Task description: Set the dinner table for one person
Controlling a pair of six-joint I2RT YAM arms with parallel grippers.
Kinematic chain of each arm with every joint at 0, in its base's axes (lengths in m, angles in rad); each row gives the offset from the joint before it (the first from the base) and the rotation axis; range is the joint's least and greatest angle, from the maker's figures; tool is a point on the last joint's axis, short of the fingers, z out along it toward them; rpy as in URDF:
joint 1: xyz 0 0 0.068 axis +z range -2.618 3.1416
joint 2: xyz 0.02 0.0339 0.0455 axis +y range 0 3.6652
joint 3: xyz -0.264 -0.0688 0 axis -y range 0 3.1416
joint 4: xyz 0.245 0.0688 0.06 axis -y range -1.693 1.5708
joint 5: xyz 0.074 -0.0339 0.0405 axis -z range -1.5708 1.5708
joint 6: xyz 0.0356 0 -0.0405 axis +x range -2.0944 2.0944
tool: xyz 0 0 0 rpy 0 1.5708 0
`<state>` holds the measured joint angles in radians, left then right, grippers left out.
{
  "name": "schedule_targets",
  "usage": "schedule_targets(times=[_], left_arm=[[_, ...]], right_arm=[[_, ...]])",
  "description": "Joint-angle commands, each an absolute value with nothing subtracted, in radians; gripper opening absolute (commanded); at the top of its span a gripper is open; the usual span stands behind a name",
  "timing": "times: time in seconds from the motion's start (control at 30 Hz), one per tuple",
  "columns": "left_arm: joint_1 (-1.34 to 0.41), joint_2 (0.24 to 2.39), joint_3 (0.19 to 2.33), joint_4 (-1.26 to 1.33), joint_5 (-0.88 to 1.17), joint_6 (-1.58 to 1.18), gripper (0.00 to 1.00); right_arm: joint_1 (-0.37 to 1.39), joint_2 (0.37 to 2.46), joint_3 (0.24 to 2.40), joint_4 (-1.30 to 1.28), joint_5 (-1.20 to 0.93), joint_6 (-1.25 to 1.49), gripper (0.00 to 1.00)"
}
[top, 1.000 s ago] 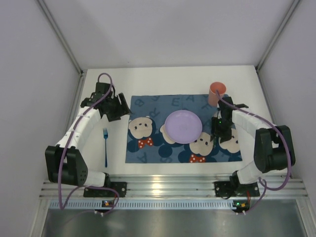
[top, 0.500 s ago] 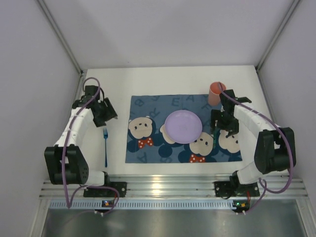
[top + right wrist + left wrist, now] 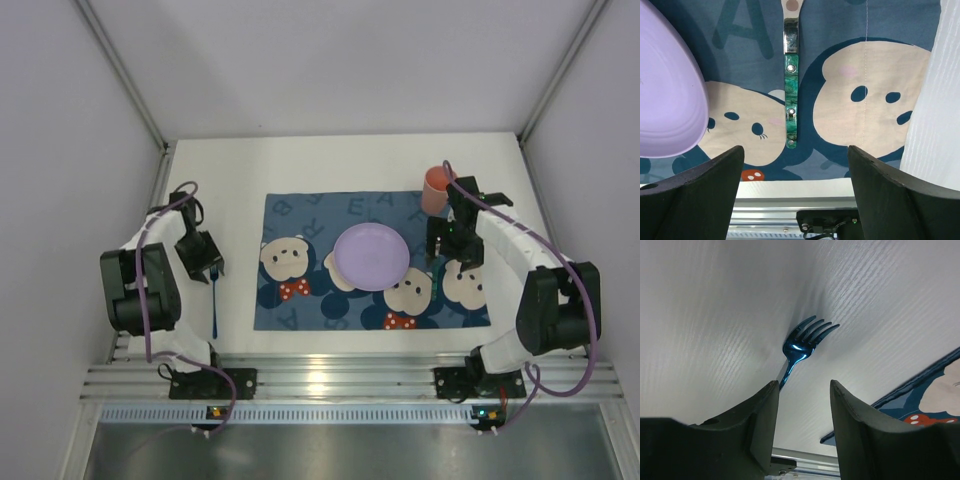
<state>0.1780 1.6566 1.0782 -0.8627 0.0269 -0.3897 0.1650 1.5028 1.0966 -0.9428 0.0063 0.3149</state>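
Observation:
The dinner table is a plain white top. A shiny blue fork lies on it left of the placemat, tines to the far side; it also shows in the left wrist view. My left gripper is open and empty just above the tines. A lilac plate sits on the mat's middle. A green-handled knife lies on the mat right of the plate. My right gripper hangs wide open and empty over it. An orange cup stands at the mat's far right corner.
The blue cartoon-bear placemat covers the table's middle. Grey walls close in the left, right and far sides. A metal rail with the arm bases runs along the near edge.
My left arm has pulled back to the left and its gripper now sits over the fork's tines. My right gripper has shifted slightly, staying over the knife.

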Motion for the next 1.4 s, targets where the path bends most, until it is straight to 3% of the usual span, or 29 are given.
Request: schedule_targets(times=[0.0, 0.27, 0.63, 0.93, 1.37], left_arm=[[0.179, 1.672, 1.055, -0.887, 0.012, -0.365, 0.50], [0.179, 1.713, 1.043, -0.871, -0.018, -0.365, 0.46], [0.179, 1.790, 0.993, -0.815, -0.038, -0.365, 0.27], [0.181, 1.858, 1.008, -0.775, -0.035, -0.360, 0.00], [0.176, 1.732, 1.221, -0.848, 0.083, -0.330, 0.00]], right_arm=[[0.149, 1.500, 1.134, -0.948, 0.006, 0.307, 0.84], [0.129, 1.512, 1.134, -0.945, 0.005, 0.291, 0.84], [0.121, 1.565, 1.169, -0.951, -0.046, 0.288, 0.84], [0.120, 1.608, 1.190, -0.953, -0.051, 0.287, 0.84], [0.120, 1.626, 1.207, -0.946, -0.046, 0.290, 0.83]])
